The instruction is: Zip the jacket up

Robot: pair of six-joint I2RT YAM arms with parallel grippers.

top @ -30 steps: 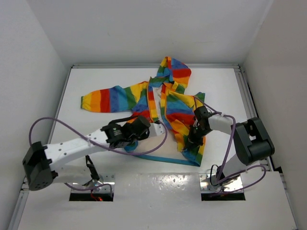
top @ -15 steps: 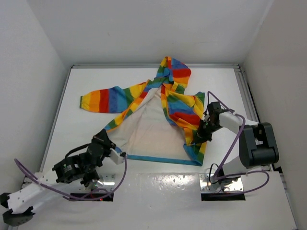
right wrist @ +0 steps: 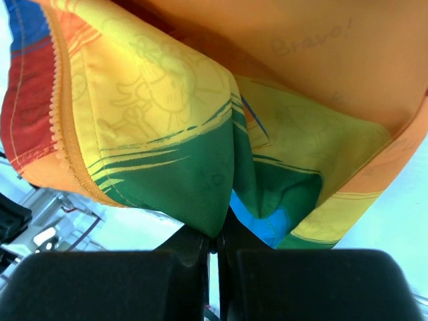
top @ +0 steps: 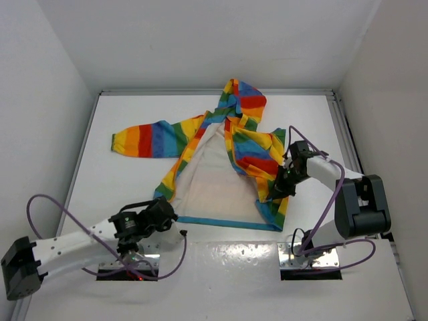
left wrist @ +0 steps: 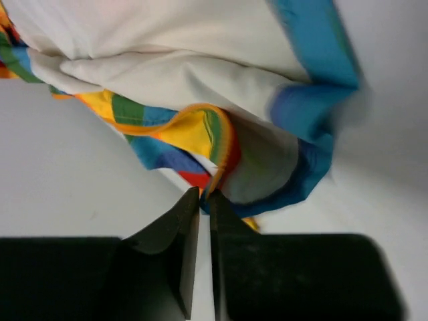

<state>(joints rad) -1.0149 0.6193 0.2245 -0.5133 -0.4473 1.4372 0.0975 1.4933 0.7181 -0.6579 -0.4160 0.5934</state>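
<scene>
The rainbow-striped jacket [top: 249,148] lies on the white table with its hood toward the back. Its left front panel is folded outward, so the cream lining [top: 210,180] shows. My left gripper [top: 168,212] sits at the jacket's near left corner. In the left wrist view its jaws [left wrist: 205,194] stand only a thin slit apart, with the orange zipper edge [left wrist: 221,144] caught between the tips. My right gripper [top: 281,188] is shut on a fold of the right front panel; the green stripe [right wrist: 194,187] bunches into its closed jaws [right wrist: 217,234].
The jacket's left sleeve [top: 140,139] stretches toward the left wall. White walls close in the table on three sides, with a raised rail [top: 342,127] along the right edge. Purple cables [top: 47,207] loop off both arms near the front.
My left arm has swung back from the jacket's middle to the near left, pulling the left front panel open and baring the lining. The right gripper shifted slightly right, still holding its panel.
</scene>
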